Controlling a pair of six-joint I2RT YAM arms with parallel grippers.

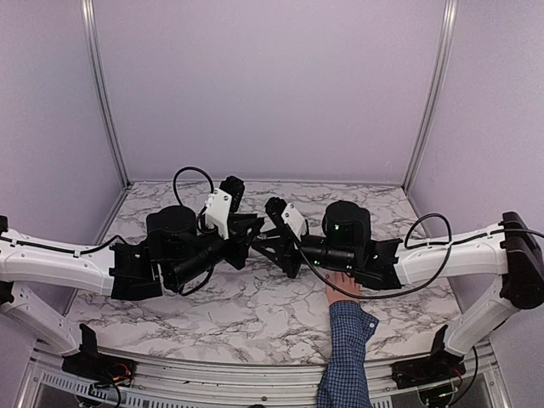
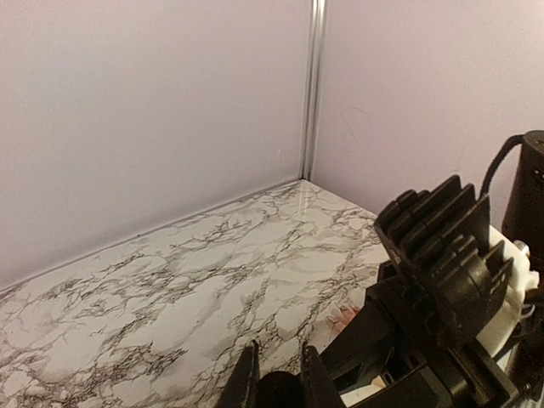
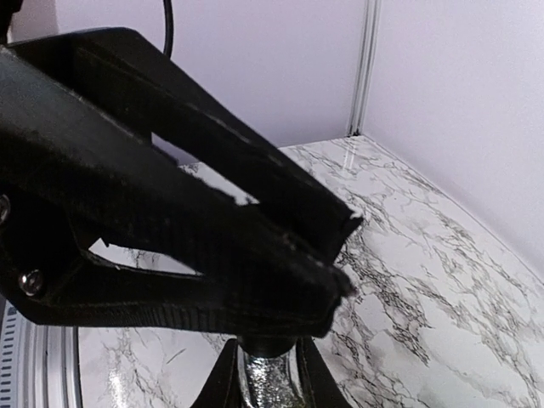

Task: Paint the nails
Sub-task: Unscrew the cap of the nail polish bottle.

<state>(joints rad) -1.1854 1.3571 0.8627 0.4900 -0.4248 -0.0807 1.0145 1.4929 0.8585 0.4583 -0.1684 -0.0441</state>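
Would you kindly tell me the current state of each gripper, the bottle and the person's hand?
Left gripper: shut on the dark cap.
Right gripper: shut on the glittery bottle.
Glittery bottle: held, its top in the left gripper.
Dark cap: clamped; on or off cannot be told.
Hand: flat on the marble table, partly beneath the right arm.
Nails: too small to judge paint.

l gripper [image 1: 252, 231] & r gripper [image 1: 267, 243] crowd mid table [image 1: 255, 313], r arm [image 1: 425, 259] over hand [image 1: 340, 287]; back open.

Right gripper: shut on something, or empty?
Shut on a glittery bottle: the right wrist view shows the fingers of the right gripper pressed against both its sides.
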